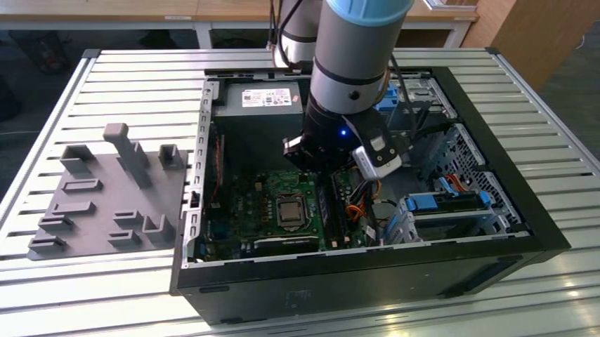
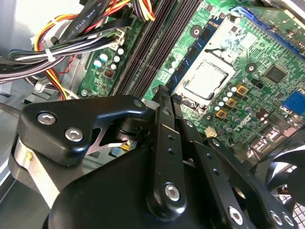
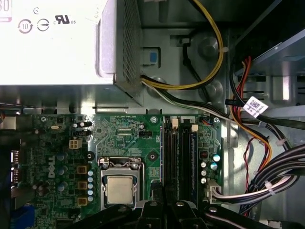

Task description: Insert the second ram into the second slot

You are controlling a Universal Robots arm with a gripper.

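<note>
Slatted metal bench [image 1: 122, 77] carrying an open black computer case [image 1: 375, 263]. Inside, a green motherboard [image 3: 124, 129] studded with small parts, and long, narrow black memory slots [image 3: 170, 157] side by side. In the slot farthest from the square processor socket [image 3: 119, 188], a thin blue ram stick [image 3: 193, 162] standing on edge. Grey cylindrical arm [image 1: 352, 63] reaching steeply down into the case. Glossy black pincer [image 2: 164, 95] poised over the slots; clenched.
</note>
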